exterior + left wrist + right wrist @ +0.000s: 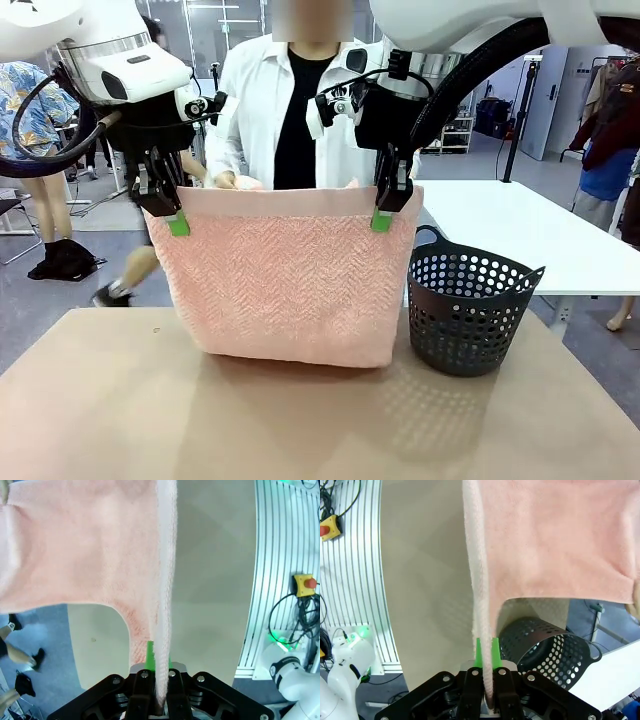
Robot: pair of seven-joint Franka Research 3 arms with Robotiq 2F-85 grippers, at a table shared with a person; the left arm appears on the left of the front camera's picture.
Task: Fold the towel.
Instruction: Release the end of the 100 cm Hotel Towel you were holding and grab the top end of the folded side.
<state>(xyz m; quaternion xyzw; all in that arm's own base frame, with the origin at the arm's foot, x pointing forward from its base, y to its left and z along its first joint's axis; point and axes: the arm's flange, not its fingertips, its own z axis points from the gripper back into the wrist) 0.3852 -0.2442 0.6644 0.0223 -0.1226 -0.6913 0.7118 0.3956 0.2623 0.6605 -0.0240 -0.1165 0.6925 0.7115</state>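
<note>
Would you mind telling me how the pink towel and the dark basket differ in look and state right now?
The towel is light pink, soft cloth; the basket is dark, stiff and full of holes. The towel hangs, pinched at its top corners by the left gripper and the right gripper; the basket stands untouched on the table. The towel looks wider than the basket. Both are toward the table's far side.

Bright, even indoor light; soft shadows; wrist views bend edges.
</note>
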